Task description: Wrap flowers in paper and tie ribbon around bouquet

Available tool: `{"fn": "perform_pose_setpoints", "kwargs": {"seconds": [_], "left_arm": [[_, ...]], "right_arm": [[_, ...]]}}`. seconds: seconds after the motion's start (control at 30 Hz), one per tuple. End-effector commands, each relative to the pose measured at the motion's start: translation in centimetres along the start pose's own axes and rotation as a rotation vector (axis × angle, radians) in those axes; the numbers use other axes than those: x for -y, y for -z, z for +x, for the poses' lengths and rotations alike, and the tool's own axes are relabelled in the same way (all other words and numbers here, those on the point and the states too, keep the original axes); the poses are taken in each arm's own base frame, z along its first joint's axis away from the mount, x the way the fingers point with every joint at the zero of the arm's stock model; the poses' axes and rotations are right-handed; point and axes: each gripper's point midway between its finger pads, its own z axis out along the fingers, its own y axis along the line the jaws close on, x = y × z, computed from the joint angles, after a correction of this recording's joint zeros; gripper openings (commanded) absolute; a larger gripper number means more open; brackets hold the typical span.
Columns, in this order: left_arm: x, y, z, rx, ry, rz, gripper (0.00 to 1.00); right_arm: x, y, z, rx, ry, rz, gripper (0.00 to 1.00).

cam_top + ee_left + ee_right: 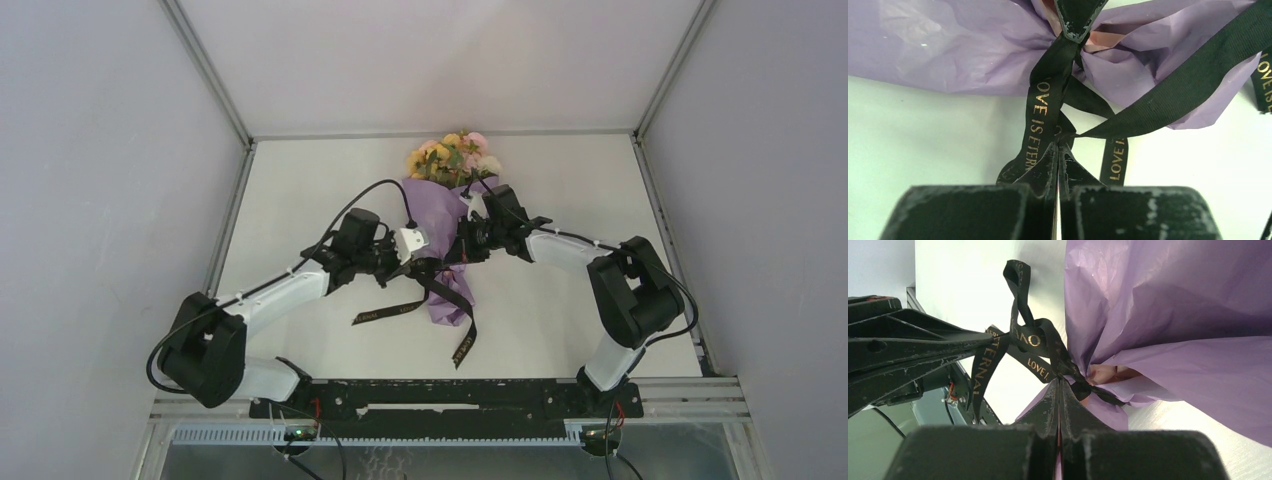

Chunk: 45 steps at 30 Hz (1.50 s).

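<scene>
Ribbon [1044, 105] is pinched in the closed left gripper [1059, 144]. At the bouquet [1168, 315] it is clamped by the closed right gripper [1060, 384].

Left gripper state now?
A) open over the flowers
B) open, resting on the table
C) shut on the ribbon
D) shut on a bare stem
C: in the left wrist view the left gripper has its fingers closed together, with the ribbon pinched at their tips just below the tied paper.

lab-style robot test cell: white table [300, 190], plain grey walls [100, 150], aluminium frame posts [207, 70]
</scene>
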Motion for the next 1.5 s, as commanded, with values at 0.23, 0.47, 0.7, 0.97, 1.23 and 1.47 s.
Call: {"fn": "perform_pose_setpoints", "kwargs": {"seconds": [0.23, 0.47, 0.7, 0.97, 1.23, 1.47], "left_arm": [[-0.5, -0.7, -3.3, 0.110, 0.067, -0.004, 0.00], [0.3, -0.9, -3.8, 0.136, 0.146, 0.029, 0.00], [0.2, -1.1, -4.1, 0.149, 0.181, 0.024, 0.00], [0.4, -0.9, -4.7, 0.171, 0.271, 0.025, 0.00], [-1.2, -0.5, -5.4, 0.217, 0.318, -0.017, 0.00], [-1.2, -0.1, -5.0, 0.226, 0.321, -0.004, 0.00]], "right_arm": [[-2.4, 3.2, -2.0, 0.085, 0.139, -0.041, 0.35], [-5.4, 3.8, -0.5, 0.048, 0.313, -0.136, 0.47], [-6.4, 2.4, 2.1, -0.034, 0.298, -0.210, 0.48], [-7.6, 1.4, 5.0, -0.054, 0.243, -0.282, 0.32], [-12.2, -0.7, 9.2, -0.106, 0.348, -0.380, 0.25], [-14.3, -2.0, 8.8, -0.060, 0.404, -0.427, 0.32]]}}
